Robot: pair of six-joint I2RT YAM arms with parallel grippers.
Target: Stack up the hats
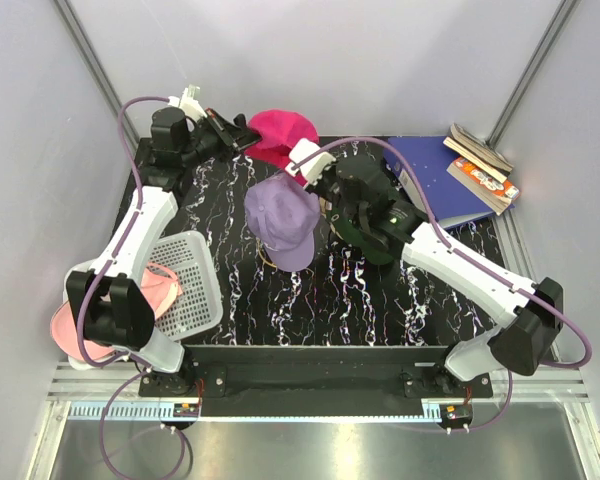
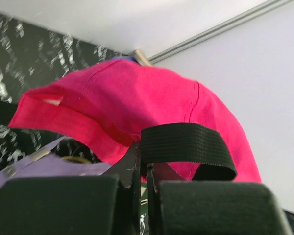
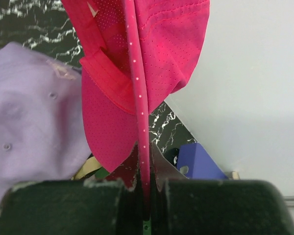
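Note:
The magenta hat [image 1: 280, 133] hangs above the back of the table, held from both sides. My left gripper [image 1: 242, 136] is shut on its rear edge by the black elastic strap [image 2: 186, 142]; the hat fills the left wrist view [image 2: 137, 103]. My right gripper [image 1: 310, 166] is shut on its brim, which stands edge-on between the jaws [image 3: 143, 147]. The lavender hat [image 1: 283, 222] lies on the table just below, and shows in the right wrist view [image 3: 29, 112]. A dark green hat [image 1: 365, 240] lies under my right arm. A light pink hat [image 1: 68, 325] lies at the near left. No tan hat shows clearly.
A white mesh basket [image 1: 187, 285] stands upright at the near left, with the pink hat in it. A blue folder [image 1: 442, 170] and a few books [image 1: 485, 168] lie at the back right. Grey walls close in the back and sides.

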